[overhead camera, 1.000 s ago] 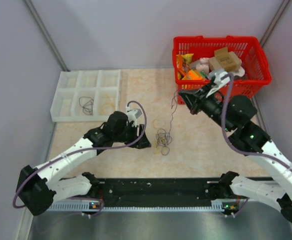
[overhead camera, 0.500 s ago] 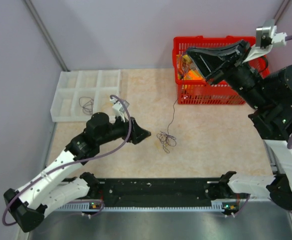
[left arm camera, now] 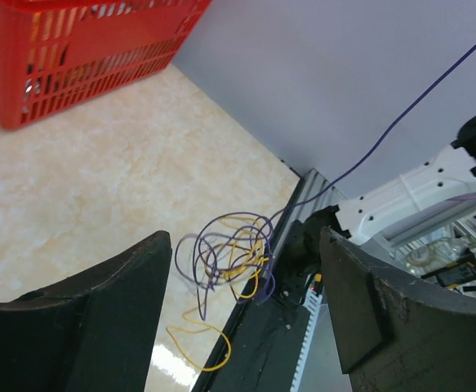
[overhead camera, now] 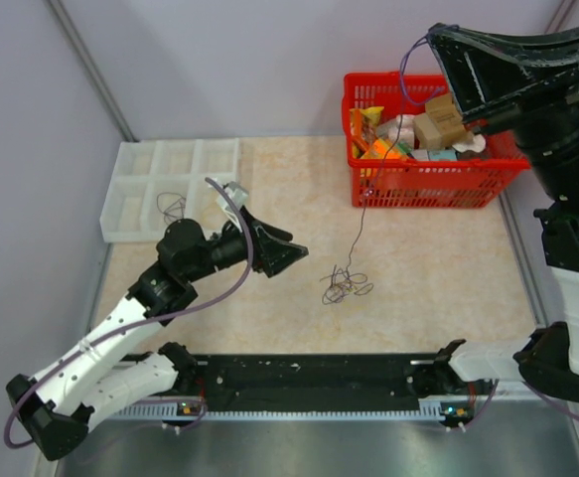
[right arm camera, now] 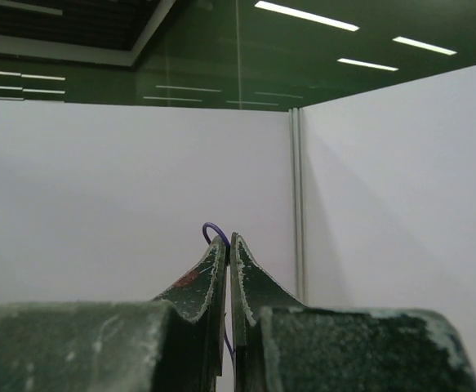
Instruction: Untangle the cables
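Observation:
The cables form a small tangle [overhead camera: 345, 287] of purple and yellow strands on the beige table, mid-front. One thin purple strand [overhead camera: 364, 199] rises from it to my right gripper [overhead camera: 435, 38], which is raised high over the red basket. In the right wrist view that gripper [right arm camera: 228, 242] is shut on the strand, and a small purple loop [right arm camera: 211, 231] pokes out beside the tips. My left gripper [overhead camera: 294, 254] hovers open just left of the tangle. The left wrist view shows the tangle [left arm camera: 231, 260] beyond and between the wide-apart fingers [left arm camera: 99, 310], which touch nothing.
A red basket [overhead camera: 423, 184] full of packets stands at the back right, also seen in the left wrist view [left arm camera: 82, 57]. A white compartment tray [overhead camera: 130, 194] sits at the back left with a dark wire [overhead camera: 171, 208] in one cell. The black base rail [overhead camera: 309, 373] runs along the near edge.
My right gripper has risen much higher, pulling the purple strand taut and dragging the tangle slightly right. My left gripper opened wider and moved up.

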Available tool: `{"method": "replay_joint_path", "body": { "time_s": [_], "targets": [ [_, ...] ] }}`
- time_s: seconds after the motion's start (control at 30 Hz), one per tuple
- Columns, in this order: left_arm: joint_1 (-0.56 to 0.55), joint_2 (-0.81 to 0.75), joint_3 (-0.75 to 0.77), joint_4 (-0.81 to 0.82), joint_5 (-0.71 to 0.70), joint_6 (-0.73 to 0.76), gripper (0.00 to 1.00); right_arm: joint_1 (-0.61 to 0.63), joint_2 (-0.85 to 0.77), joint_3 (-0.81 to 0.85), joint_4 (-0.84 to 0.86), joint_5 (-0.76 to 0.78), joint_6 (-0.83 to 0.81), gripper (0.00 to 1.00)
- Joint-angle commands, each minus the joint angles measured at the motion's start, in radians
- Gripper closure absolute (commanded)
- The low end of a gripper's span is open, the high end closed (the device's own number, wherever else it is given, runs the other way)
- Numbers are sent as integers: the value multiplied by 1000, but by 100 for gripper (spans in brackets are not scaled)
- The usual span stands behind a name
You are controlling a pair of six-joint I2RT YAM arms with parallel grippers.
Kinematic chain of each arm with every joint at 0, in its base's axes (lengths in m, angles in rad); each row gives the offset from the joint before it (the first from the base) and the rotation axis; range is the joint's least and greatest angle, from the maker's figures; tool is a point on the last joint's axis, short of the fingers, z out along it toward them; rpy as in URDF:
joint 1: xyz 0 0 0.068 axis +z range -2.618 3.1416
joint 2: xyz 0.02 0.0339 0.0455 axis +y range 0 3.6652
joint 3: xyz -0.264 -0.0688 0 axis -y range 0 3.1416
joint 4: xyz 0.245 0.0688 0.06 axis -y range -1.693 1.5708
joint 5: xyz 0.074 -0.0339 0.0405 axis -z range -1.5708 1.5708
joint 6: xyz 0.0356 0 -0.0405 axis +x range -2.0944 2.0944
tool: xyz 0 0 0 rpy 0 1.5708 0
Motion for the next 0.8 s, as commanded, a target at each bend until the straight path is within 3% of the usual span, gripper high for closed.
{"method": "replay_joint_path", "body": {
  "time_s": [0.0,0.2,0.43,0.53,0.6,0.7,0.77],
  "targets": [
    [-12,87,82,207,134,-32,23,10,23,-37,14,16,-10,100],
    [-118,239,200,190,39,115,27,10,56,-14,7,-13,54,100],
    [-199,279,154,466,172,108,23,11,51,-17,4,-9,56,100],
    [-212,345,206,454,203,87,26,11,45,-25,4,-13,54,100],
    [-212,389,247,413,172,82,29,11,37,-32,5,-12,54,100],
    [-210,448,318,278,105,114,46,11,28,-41,4,-13,54,100],
    [-210,469,349,240,63,117,53,11,19,-46,4,-15,53,100]
  ]
}}
